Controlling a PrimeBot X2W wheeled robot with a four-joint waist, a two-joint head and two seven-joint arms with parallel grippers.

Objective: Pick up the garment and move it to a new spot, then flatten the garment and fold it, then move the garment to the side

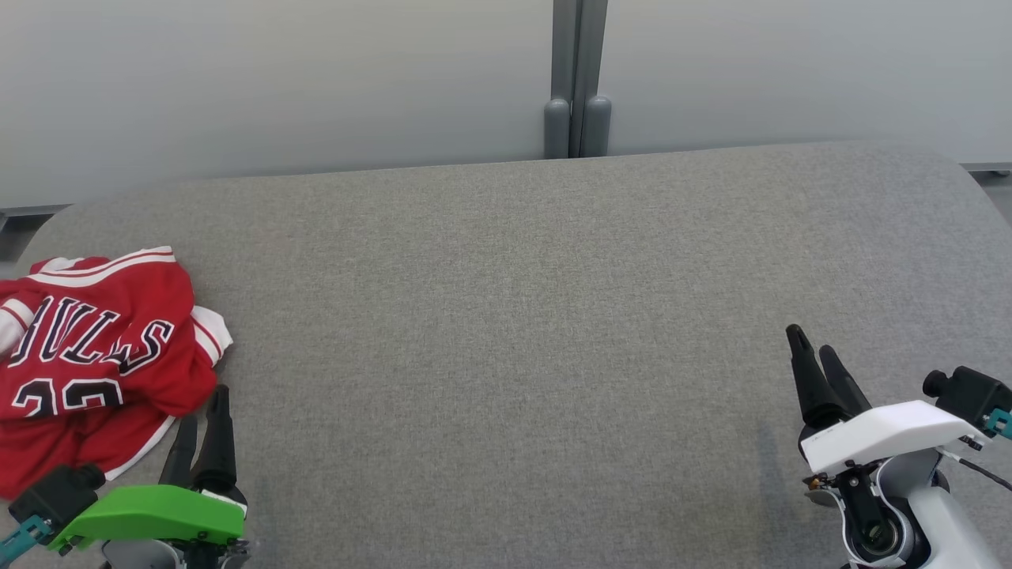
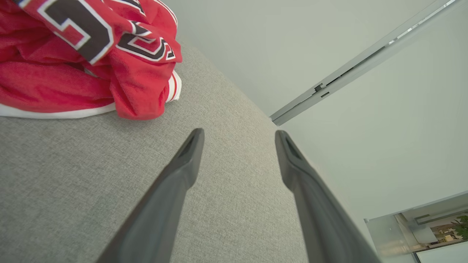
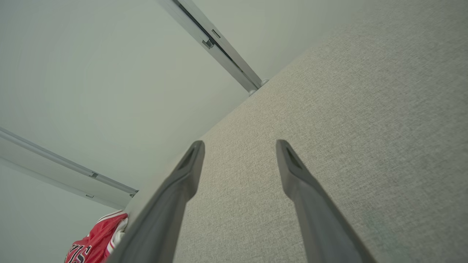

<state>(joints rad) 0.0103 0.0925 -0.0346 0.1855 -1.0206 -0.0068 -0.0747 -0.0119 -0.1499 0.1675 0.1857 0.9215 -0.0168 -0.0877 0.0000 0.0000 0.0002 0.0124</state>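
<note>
Progress reads as nil from my seat: the red basketball jersey [image 1: 103, 348], white-trimmed with dark lettering, lies in a rumpled heap at the left edge of the grey fabric-covered table [image 1: 514, 316], neither flattened nor folded. I judge every step is ahead of me: lift it, carry it to a new spot on the table, smooth it, fold it, slide it aside. At the table's front left my green-housed left gripper [image 1: 204, 405] has its jaws spread wide and empty, the tips just beside the jersey's near hem and apart from it. At the table's front right, well apart from the jersey, my white-housed right gripper [image 1: 809, 340] is likewise released and holds nothing. Beyond the table's far edge stand pale wall panels [image 1: 277, 79] joined at a grey upright post [image 1: 579, 79]. I see nothing lying across the table's middle. The likelier hindrance is the jersey's own bunching, since layers may lift together.
</note>
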